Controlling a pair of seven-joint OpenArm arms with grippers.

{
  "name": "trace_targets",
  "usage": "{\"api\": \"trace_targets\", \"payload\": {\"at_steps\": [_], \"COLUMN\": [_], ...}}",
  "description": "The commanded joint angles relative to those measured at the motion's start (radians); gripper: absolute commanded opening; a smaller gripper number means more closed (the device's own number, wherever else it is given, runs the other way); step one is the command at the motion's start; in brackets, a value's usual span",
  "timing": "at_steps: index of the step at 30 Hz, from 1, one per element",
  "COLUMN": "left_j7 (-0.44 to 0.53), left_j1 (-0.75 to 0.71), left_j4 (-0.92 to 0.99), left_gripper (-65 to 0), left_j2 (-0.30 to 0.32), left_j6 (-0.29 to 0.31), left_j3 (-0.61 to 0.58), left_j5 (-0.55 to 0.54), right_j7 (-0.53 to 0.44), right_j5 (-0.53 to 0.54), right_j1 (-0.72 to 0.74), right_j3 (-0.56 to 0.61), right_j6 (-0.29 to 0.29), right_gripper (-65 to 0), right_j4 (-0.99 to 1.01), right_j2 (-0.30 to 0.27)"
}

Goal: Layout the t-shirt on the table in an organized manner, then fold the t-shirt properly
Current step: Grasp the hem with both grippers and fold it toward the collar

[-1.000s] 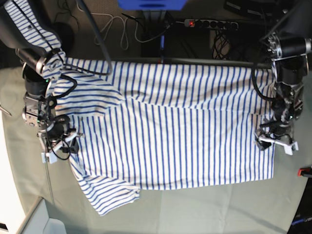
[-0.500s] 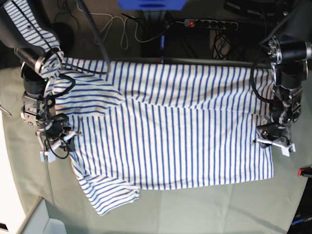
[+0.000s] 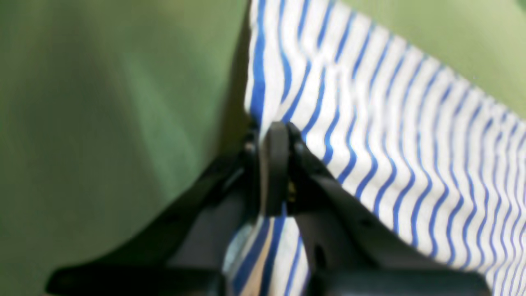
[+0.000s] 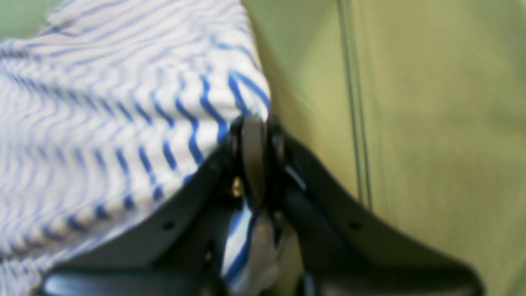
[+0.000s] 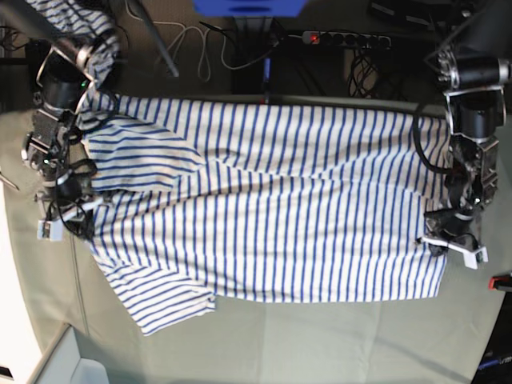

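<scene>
behind the work surface the floor is dark, strewn with tangled black and white cables [image 5: 200,44]. a black power strip [image 5: 346,38] with a lit red switch lies there, and a blue object [image 5: 250,7] sits at the top edge.

two black arms with silver-grey joint rings, loose black cables looped along both, left gripper [image 5: 454,244] with black body and black fingertips, right gripper [image 5: 62,218] likewise, wrist views show matte black fingers with small holes
</scene>
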State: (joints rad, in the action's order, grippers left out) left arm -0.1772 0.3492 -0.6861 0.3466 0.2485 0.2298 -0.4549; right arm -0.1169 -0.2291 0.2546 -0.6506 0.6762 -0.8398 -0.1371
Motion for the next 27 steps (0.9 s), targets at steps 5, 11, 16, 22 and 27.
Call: {"api": "trace_targets", "payload": {"at_steps": [5, 11, 16, 22, 27], "left_j7": [0.023, 0.023, 0.023, 0.023, 0.021], "left_j1": [-0.118, -0.255, -0.319, -0.410, -0.454], "left_j4": [-0.214, -0.373, -0.389, -0.418, -0.465], "left_gripper": [-65.0, -65.0, -65.0, -65.0, -63.5], "left_j2": [0.015, -0.019, -0.040, -0.065, -0.068], "left_j6": [0.005, 0.007, 0.008, 0.008, 0.013], "left_j3": [0.085, 0.234, 0.250, 0.251, 0.245], "left_j5": [-0.009, -0.009, -0.009, -0.009, -0.009], "right_j7": [-0.023, -0.027, -0.030, -0.025, -0.023], "right_j5": [0.035, 0.178, 0.233, 0.233, 0.230], "right_j1": [-0.085, -0.223, -0.328, -0.374, -0.398], "right_j3": [-0.011, -0.004, -0.004, -0.004, 0.044], "right_j6": [0.022, 0.022, 0.022, 0.022, 0.022], "right_gripper": [-65.0, -65.0, -65.0, -65.0, -65.0], "right_j4": [-0.132, -0.269, -0.338, -0.333, -0.335], "right_j2": [-0.005, -0.009, -0.011, -0.005, -0.009]}}
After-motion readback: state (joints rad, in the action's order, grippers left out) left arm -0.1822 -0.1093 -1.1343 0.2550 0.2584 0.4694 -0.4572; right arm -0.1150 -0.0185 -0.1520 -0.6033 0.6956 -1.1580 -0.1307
